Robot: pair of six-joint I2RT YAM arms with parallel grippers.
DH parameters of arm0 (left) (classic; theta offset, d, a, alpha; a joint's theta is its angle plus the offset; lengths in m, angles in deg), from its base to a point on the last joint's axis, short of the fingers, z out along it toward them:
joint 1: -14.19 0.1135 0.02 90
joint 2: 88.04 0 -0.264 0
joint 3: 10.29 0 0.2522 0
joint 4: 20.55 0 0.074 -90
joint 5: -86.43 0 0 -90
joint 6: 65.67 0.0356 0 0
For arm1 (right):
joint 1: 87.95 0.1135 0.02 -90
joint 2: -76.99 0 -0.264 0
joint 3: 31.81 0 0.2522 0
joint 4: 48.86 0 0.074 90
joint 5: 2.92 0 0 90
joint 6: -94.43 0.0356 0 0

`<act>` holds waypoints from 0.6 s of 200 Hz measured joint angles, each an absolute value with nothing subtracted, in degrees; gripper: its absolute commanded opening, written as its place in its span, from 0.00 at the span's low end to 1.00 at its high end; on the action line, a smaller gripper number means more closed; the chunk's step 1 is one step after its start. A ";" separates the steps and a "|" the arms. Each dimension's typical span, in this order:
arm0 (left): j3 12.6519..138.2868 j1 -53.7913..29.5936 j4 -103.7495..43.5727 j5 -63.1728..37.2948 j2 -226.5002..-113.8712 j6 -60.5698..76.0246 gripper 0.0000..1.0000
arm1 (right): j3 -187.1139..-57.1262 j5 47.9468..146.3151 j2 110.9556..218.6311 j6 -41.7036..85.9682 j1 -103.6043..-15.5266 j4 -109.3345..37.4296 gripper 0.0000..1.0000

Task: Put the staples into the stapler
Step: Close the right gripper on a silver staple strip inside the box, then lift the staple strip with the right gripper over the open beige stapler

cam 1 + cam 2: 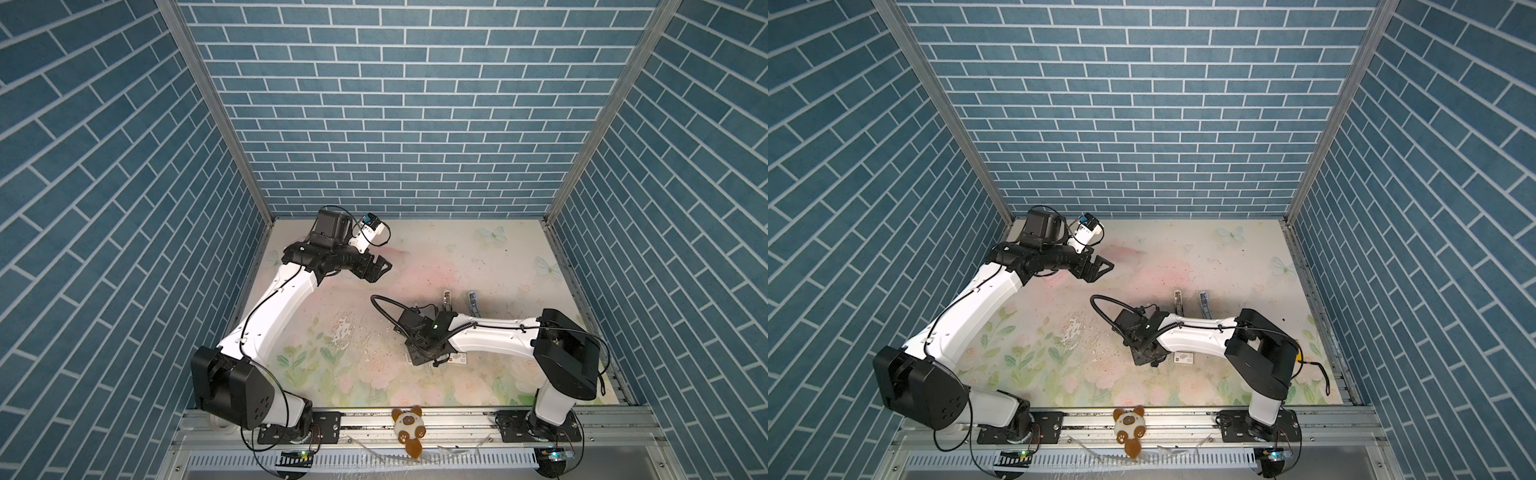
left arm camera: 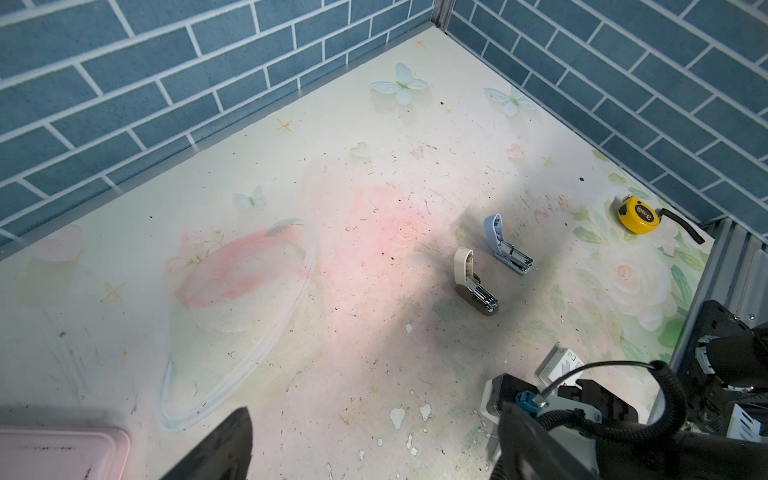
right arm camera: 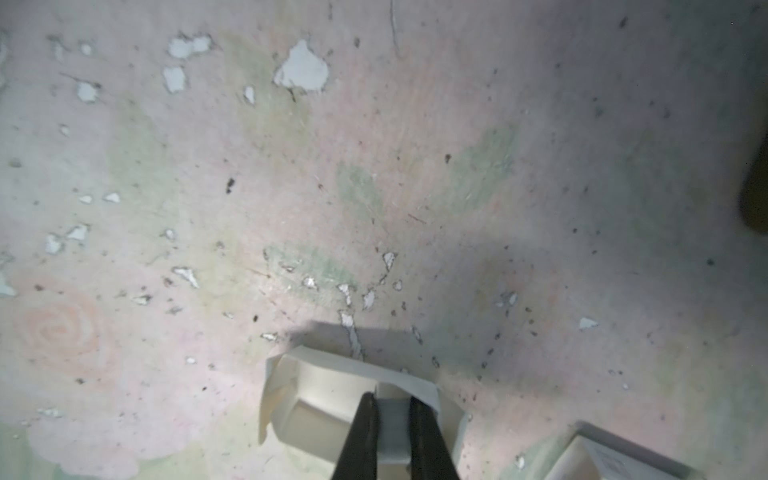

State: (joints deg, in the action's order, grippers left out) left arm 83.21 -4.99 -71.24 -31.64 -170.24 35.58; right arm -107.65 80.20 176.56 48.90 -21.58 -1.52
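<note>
Staples, a pale grey strip, sit pinched in the closed right tool inside the white card tray. Beyond stand the cream stapler and blue stapler, both hinged open. Farthest, the left tool hovers wide open, empty.

I see blue brick-patterned walls, a pastel floral table, a cream stapler, a pale-blue stapler and a yellow tape.

Matt white card tray, scuffed flaking floral-print counter, smooth cream plastic stapler with shiny metal channel.
</note>
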 measured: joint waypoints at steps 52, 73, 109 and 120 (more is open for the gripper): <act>83.21 -4.88 -70.69 -29.61 -170.24 33.52 0.93 | -107.65 80.20 175.95 47.90 -21.80 -1.74 0.02; 83.21 -4.86 -70.43 -28.60 -170.26 32.67 0.93 | -107.24 81.06 175.18 47.85 -22.48 -3.25 0.03; 83.21 -4.84 -70.41 -28.69 -170.30 31.78 0.93 | -104.77 83.72 173.33 47.87 -24.66 -6.90 0.02; 83.13 -4.84 -70.32 -28.71 -170.30 31.60 0.93 | -104.29 84.49 173.04 47.87 -25.10 -7.57 0.02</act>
State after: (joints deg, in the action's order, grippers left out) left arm 83.13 -4.84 -70.32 -28.71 -170.30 31.60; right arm -104.29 84.49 173.04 47.87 -25.10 -7.57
